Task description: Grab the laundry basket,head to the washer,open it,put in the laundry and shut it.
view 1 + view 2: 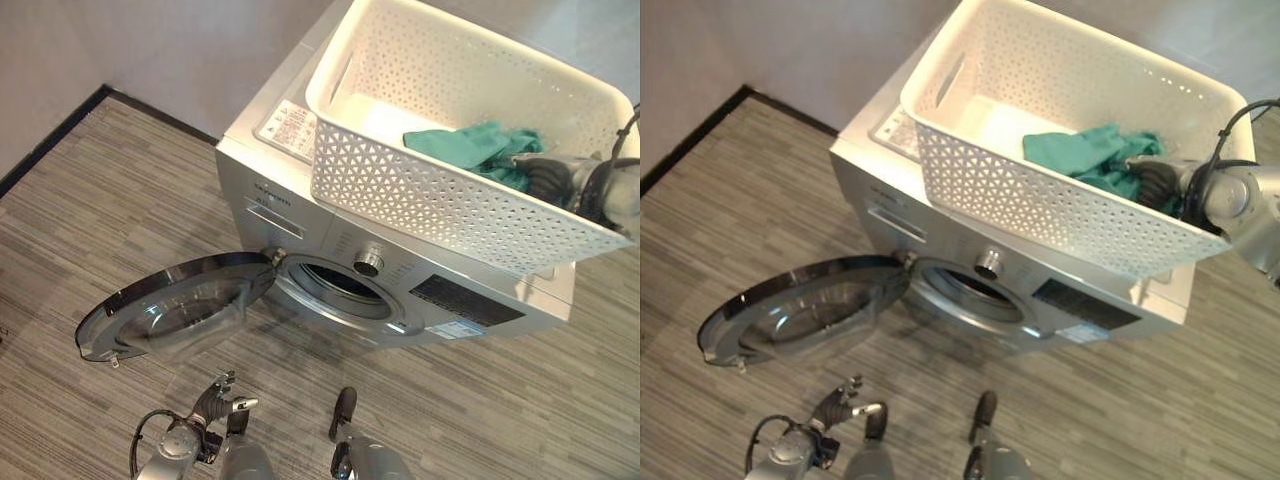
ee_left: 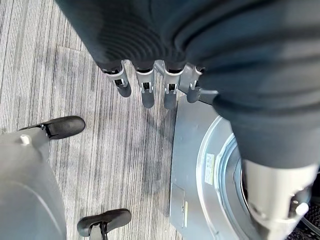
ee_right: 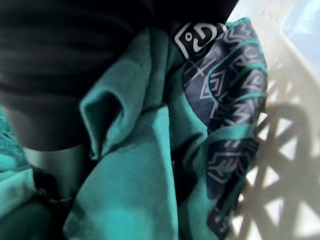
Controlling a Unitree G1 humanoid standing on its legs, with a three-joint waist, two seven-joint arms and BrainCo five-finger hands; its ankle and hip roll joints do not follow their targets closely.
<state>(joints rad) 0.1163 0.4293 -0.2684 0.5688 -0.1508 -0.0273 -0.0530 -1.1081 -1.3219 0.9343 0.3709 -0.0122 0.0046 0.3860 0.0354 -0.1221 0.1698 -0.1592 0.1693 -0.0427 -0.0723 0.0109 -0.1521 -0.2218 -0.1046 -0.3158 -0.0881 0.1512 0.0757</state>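
Nearest the robot, the left hand (image 2: 150, 85) is hanging low over the floor (image 1: 120, 200) with its fingers straight and relaxed, holding nothing. Just beyond it the door (image 1: 175, 305) is lying swung wide open, and the drum mouth (image 1: 335, 285) is showing dark and clear.

Farther up, the basket (image 1: 1040, 205) is sitting on top of the washer (image 1: 400, 300), overhanging its front edge. The right hand (image 1: 1160, 180) is reaching into it at the cloth (image 1: 1090, 150).

The step in hand looks like taking the laundry out. To do it well, the hand should be gathering the whole bundle, lifting clear of the rim, then lowering to the drum without nudging the basket.

The right wrist view is showing teal folds and a dark patterned patch pressed close. Whether the fingers are closing on the cloth I cannot tell. The head views are showing the open door, which that view is not.
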